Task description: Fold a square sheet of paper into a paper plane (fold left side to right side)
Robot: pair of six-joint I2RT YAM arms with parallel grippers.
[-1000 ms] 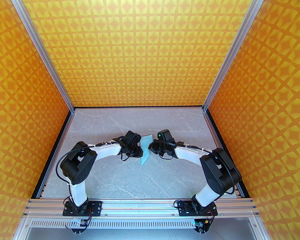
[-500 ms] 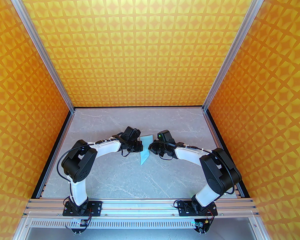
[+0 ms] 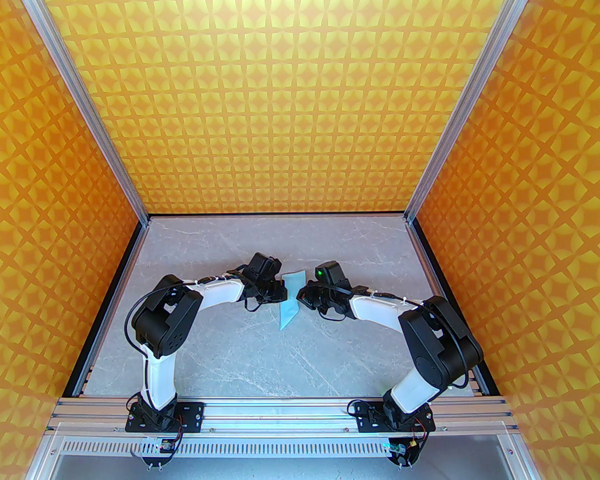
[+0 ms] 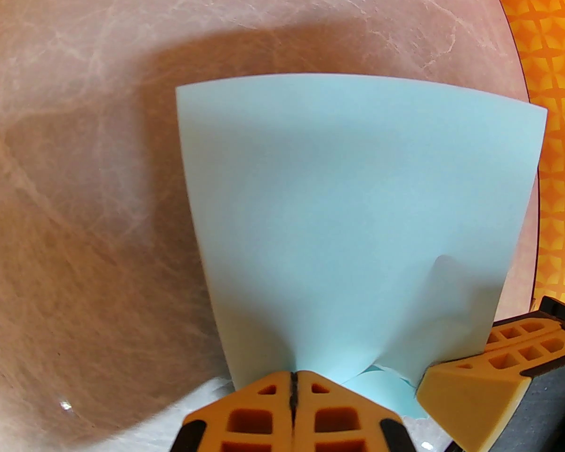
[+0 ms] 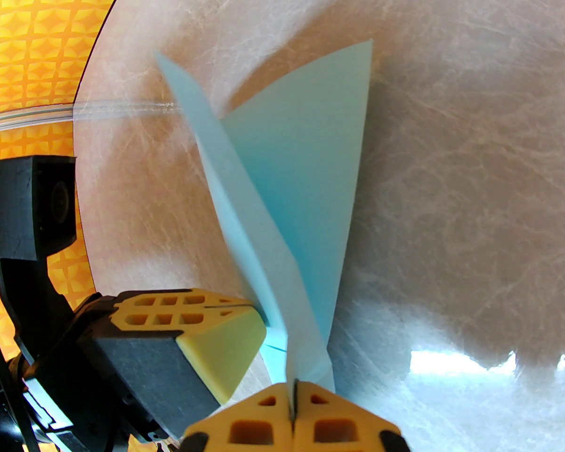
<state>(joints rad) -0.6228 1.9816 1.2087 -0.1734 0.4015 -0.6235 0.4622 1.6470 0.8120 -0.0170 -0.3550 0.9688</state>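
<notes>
1. Just now closed the left hand [image 4: 294, 379] fully onto the paper [image 4: 348, 205]. Stood slightly parted beside the sheet a second ago; now pinches the edge nearest its own wrist, fingers pressed flat together.
2. Also carried that hand a little farther out from its base over the same second, elbow swung inward.
3. Keeps the right hand [image 5: 294, 386] clenched on the paper too, unchanged and unmoved. Grips the narrow end of the folded layers, with the left hand's fingers just to its left on the same sheet.
4. Leaves the paper fanned out ahead of both hands and between them, mostly raised above the bench [image 3: 230, 358], to judge by the shadow under it. Cannot tell whether the tip nearest the arm bases rests on the bench.
5. Shows, from the right wrist, two layers meeting at a crease and standing apart at an angle, not lying flat.
6. Probably means the grip for the left-to-right fold is now complete: both hands holding, so ready to swing the left layer over. Fold not yet pressed down.
7. Worth watching: a small pucker in the sheet just ahead of the right hand's fingers, as seen from the left wrist. Likely to crease crooked or tear if pulled hard.
</notes>
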